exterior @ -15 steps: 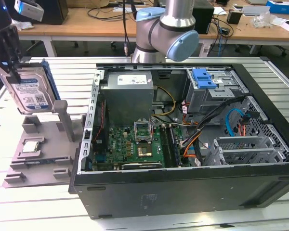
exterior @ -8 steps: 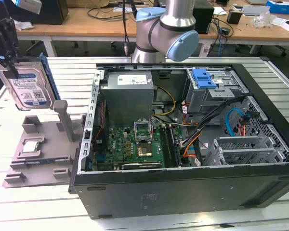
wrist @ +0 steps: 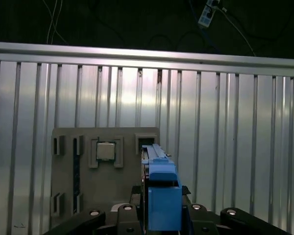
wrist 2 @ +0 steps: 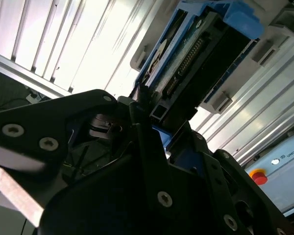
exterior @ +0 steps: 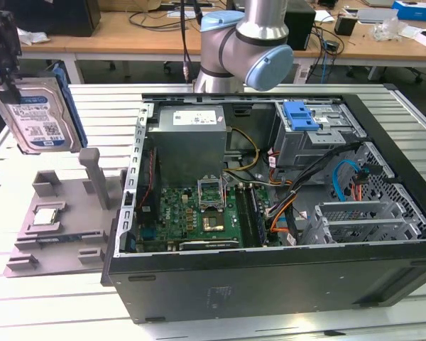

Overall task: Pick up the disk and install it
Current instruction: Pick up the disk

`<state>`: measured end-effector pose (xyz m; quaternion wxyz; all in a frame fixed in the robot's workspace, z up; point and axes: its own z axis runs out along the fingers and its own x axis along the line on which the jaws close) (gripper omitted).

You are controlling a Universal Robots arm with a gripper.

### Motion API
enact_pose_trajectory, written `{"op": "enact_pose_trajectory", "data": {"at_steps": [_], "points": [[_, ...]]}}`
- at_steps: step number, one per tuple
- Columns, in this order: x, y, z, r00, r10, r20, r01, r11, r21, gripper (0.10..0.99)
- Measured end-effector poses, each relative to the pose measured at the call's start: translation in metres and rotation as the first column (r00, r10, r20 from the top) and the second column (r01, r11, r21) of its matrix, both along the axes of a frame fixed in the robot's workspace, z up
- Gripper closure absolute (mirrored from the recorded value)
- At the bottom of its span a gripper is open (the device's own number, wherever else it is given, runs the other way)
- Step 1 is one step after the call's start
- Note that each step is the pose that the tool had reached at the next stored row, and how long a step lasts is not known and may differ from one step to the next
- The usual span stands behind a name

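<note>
The disk, a silver drive with a white-and-blue label and a blue bracket along its edge, hangs upright in the air at the exterior view's left. My gripper is shut on its upper end. It is lifted above the grey fixture plate, apart from the plate's upright post. In the second wrist view the disk's connector edge sticks out from between the dark fingers. In the first wrist view the blue bracket sits between the gripper's fingers, over the plate.
A square silver processor chip lies in a pocket of the fixture plate. The open computer case fills the exterior view's right, with a grey cage and blue latch at its back. The arm's elbow stands behind the case.
</note>
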<state>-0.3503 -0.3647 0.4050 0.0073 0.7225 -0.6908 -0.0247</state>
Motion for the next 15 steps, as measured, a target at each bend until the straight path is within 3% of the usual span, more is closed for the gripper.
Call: {"op": "enact_pose_trajectory", "data": {"at_steps": [15], "points": [[0.0002, 0.0017, 0.0447, 1.0, 0.0, -0.0003, 0.0, 1.0, 0.0, 0.718]]}}
